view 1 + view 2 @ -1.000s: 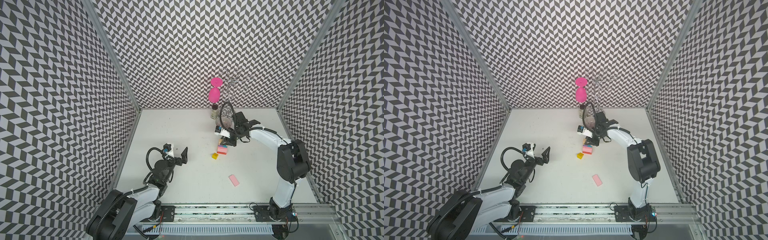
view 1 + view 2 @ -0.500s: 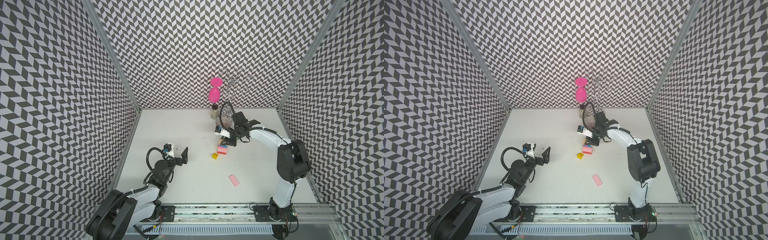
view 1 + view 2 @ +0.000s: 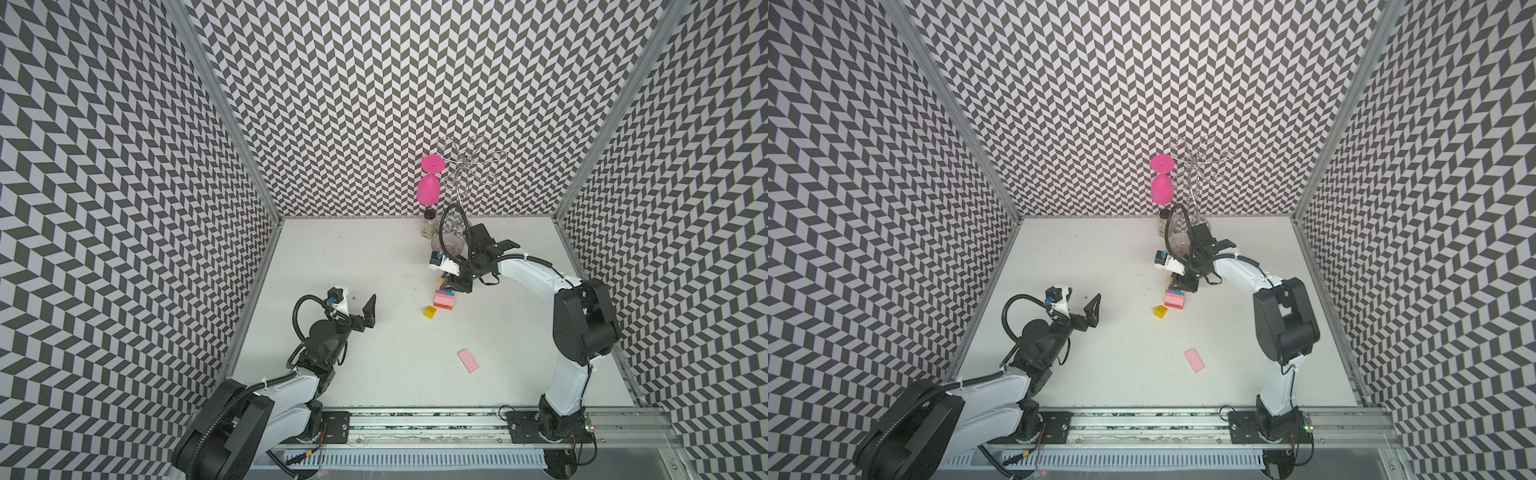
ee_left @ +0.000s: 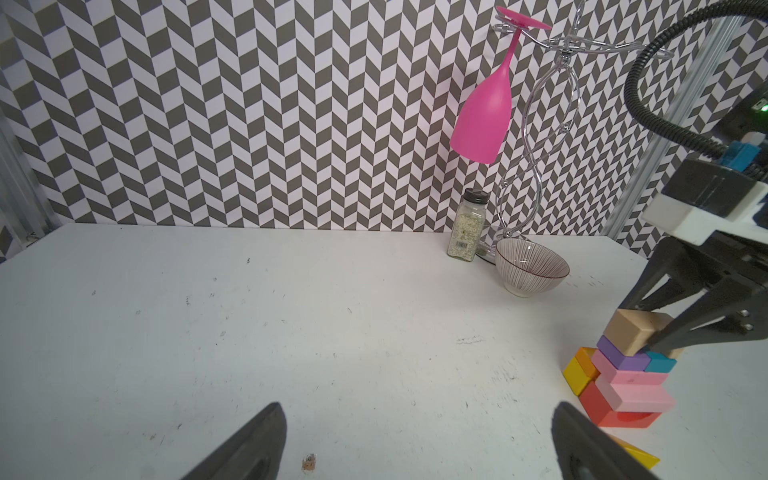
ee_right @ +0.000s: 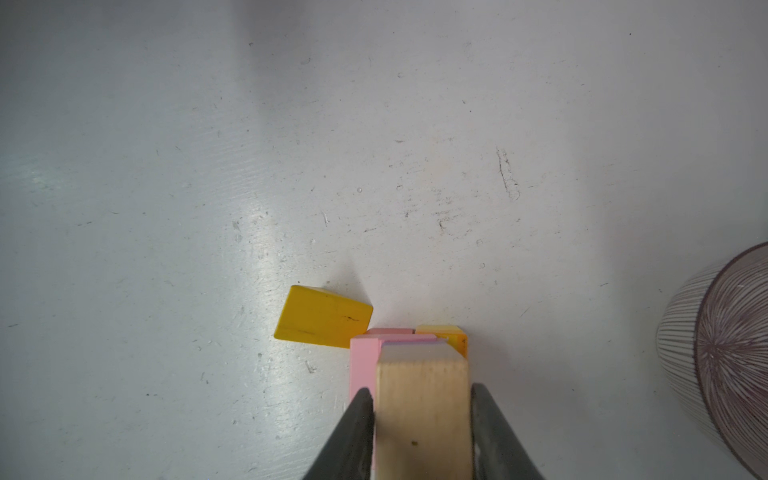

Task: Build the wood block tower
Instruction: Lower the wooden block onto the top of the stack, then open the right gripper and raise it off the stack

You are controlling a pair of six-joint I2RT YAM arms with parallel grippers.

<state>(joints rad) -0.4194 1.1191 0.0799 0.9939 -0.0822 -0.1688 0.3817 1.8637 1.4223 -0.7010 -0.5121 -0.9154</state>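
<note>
Right fingers (image 5: 357, 432) stand on either side of the plain wood block (image 5: 422, 415), close against it, though whether they clamp it cannot be told. That block sits on top of the wood block tower (image 3: 444, 298), which stands on the tabletop (image 3: 374, 257) just in front of the ribbed bowl (image 4: 532, 266). Left fingers (image 4: 249, 449) are spread wide and hold nothing, well apart from the tower, while a yellow wedge (image 3: 430, 311) lies just beside the tower's foot and a pink slab (image 3: 468, 360) lies alone, well apart from it.
</note>
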